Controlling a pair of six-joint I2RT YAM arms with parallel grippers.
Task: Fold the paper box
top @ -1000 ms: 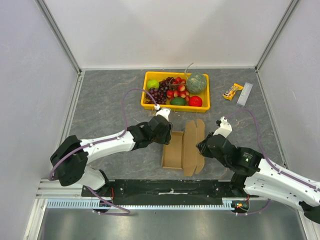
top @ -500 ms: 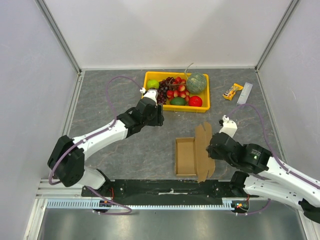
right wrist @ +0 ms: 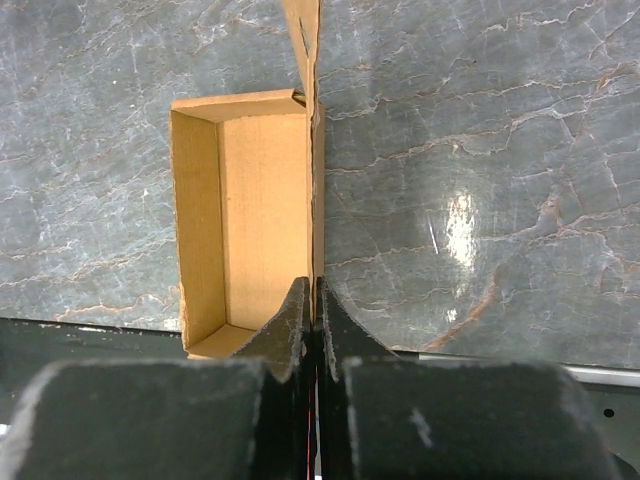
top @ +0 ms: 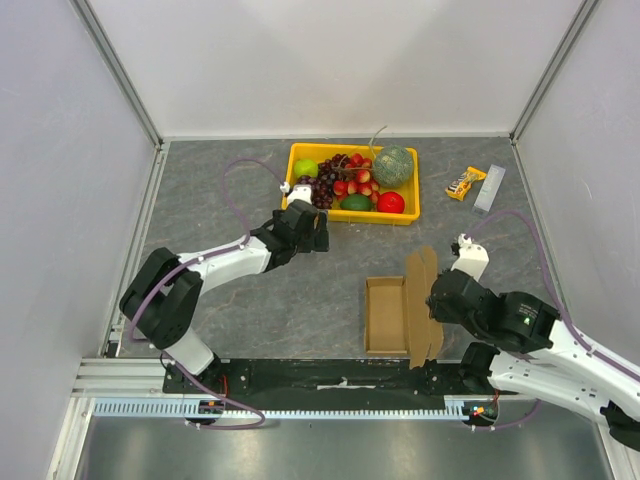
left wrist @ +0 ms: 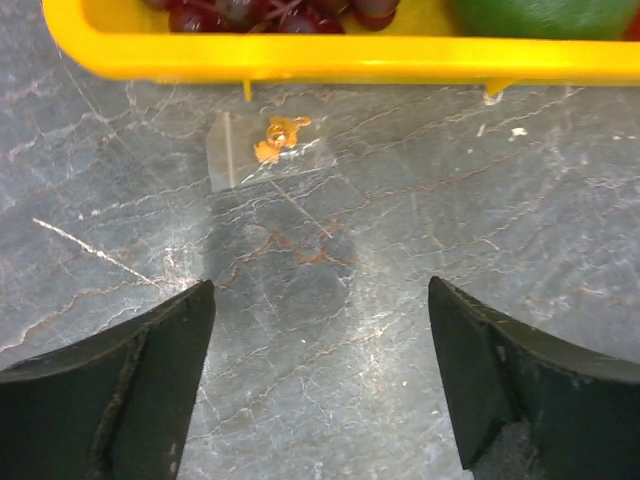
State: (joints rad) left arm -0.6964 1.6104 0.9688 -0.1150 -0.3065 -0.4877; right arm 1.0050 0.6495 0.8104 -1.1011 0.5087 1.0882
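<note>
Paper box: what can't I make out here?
Top view: paper box flap's gripped right edge, behind the right arm.
Right wrist: the gripped edge, covered by the right gripper.
Left wrist: most yellow tray contents, cut off by the top edge.

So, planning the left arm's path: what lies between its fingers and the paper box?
Nothing: the top view shows bare tabletop between the left fingers and the paper box.
</note>
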